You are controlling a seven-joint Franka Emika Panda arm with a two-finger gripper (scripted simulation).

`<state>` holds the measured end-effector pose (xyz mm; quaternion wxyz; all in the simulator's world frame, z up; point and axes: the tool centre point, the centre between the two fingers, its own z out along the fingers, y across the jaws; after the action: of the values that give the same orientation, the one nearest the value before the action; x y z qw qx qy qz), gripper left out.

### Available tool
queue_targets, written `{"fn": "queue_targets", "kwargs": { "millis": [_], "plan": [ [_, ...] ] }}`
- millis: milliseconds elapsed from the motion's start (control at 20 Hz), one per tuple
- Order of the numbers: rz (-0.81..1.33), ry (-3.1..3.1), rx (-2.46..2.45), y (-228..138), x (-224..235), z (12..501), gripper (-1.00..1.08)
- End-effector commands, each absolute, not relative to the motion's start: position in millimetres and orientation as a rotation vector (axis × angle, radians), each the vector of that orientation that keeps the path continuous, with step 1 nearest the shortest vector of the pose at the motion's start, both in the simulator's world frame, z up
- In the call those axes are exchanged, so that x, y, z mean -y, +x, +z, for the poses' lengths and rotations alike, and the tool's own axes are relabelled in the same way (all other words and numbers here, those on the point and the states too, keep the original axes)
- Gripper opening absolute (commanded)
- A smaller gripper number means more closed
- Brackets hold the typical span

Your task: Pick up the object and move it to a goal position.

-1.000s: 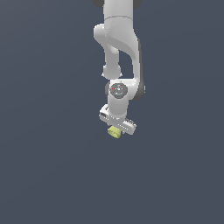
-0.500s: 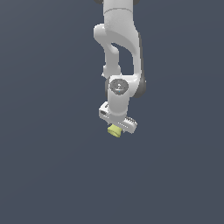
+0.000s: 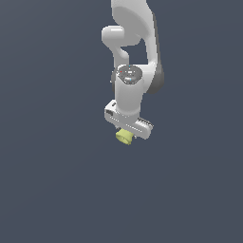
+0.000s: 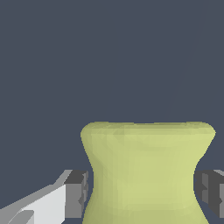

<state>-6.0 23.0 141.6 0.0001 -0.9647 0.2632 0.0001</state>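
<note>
object clamped between fingers, plain dark backdrop all around.

Glossy white rounded arm with dark grey joints, and grey-padded fingers.

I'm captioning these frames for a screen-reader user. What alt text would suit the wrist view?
A pale yellow-green spool-like object with a flared top and narrower waist fills the lower half of the frame, sitting between the gripper's two dark grey fingertips, which press at its waist on either side. Behind it is only a plain dark blue-grey background.
</note>
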Motion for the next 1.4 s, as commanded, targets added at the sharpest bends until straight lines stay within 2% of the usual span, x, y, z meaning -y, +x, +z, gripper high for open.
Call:
{"fn": "queue_targets", "kwargs": {
  "millis": [0,800,1350],
  "plan": [
    [0.000,-3.031,-0.827,-0.4,-22.2,168.7,-1.00],
    [0.000,-3.031,-0.828,38.4,-18.1,329.7,-1.00],
    [0.000,-3.031,-0.828,55.2,-16.9,386.1,-1.00]
  ]
}}
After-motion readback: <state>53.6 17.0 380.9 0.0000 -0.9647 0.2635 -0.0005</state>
